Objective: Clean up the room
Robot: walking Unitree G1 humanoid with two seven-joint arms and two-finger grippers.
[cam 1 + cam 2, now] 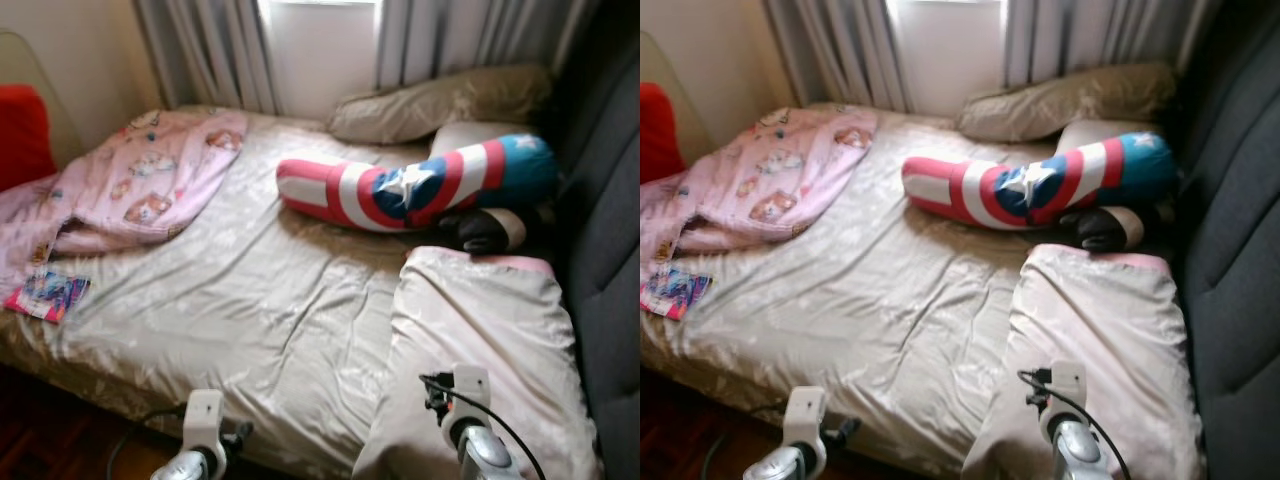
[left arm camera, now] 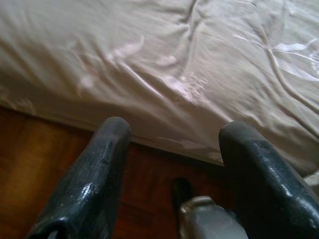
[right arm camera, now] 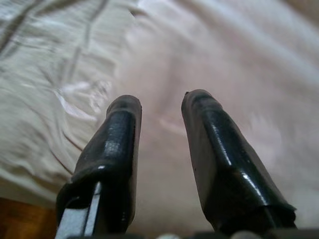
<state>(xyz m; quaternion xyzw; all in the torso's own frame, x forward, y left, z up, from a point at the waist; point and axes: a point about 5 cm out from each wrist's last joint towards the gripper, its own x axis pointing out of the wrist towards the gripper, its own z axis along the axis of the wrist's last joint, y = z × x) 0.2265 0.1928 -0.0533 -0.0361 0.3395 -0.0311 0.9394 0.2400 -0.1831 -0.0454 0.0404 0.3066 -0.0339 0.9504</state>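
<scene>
Daylit window (image 1: 322,45) behind grey curtains (image 1: 215,50) — dark wooden floor (image 1: 40,440) below

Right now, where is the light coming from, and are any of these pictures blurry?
Eye views: daylight from the window behind the curtains, sheen on the bed sheet, slightly soft. Left wrist view: glare streaks on the sheet, floor dark. Right wrist view: the pillow beyond the fingers is blurred.

Free room: middle of bed sheet (image 1: 250,300), bare and wide.
Left edge: pink blanket (image 1: 140,180), booklet (image 1: 48,295).
Head end: striped bolster (image 1: 420,185), pillow (image 1: 440,105).
Right: pale pillow (image 1: 480,340), dark headboard (image 1: 610,250).
</scene>
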